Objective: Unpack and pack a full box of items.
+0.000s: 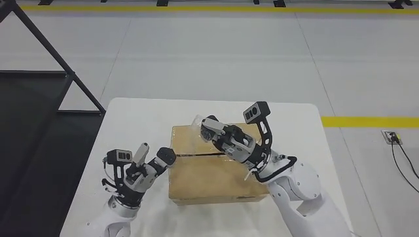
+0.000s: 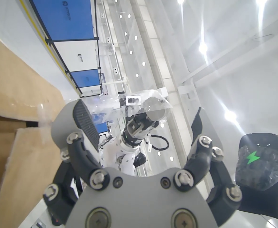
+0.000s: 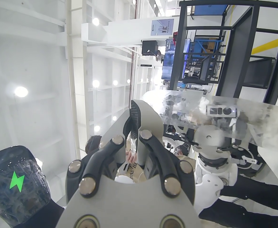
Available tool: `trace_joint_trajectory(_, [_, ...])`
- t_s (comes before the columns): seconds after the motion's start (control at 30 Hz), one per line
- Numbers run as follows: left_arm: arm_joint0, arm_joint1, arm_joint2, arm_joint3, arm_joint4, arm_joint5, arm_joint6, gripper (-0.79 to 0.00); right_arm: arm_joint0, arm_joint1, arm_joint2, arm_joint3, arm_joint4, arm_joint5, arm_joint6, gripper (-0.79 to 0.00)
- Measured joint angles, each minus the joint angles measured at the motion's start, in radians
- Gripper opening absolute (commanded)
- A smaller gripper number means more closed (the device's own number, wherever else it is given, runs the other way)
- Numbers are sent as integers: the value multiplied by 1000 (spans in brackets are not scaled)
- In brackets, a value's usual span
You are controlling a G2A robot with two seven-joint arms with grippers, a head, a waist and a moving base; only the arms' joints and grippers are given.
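A closed cardboard box (image 1: 209,178) sits on the white table (image 1: 131,126), with a taped seam across its top. My right gripper (image 1: 206,127) hovers over the box's far edge, shut on a strip of clear tape (image 1: 196,120). In the right wrist view its fingers (image 3: 139,117) pinch the tape (image 3: 224,110), which stretches away from them as a crumpled film. My left gripper (image 1: 165,156) is at the box's left side, level with the seam. It stands open (image 2: 139,110) with nothing between its pads, beside the box (image 2: 11,96). Beyond it are the right gripper (image 2: 150,116) and the tape (image 2: 160,98).
Bare table surface lies to the left, right and behind the box. A black metal frame (image 1: 59,67) stands on the floor off the table's far left corner. The table's far edge is close behind the box.
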Motion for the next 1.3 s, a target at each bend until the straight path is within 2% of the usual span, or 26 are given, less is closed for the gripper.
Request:
trace_joint_trajectory(0.37, [-68, -11, 52, 84, 21, 10, 41, 0, -56, 8, 50, -43, -15, 16, -1, -785])
trace_joint_trajectory(0.9, [-112, -20, 86, 136, 20, 23, 46, 0, -143, 20, 107, -101, -36, 36, -20, -785])
trace_joint_trajectory(1.3, [-117, -21, 74, 161, 27, 47, 35, 0, -120, 40, 161, -84, -105, 217, 48, -785])
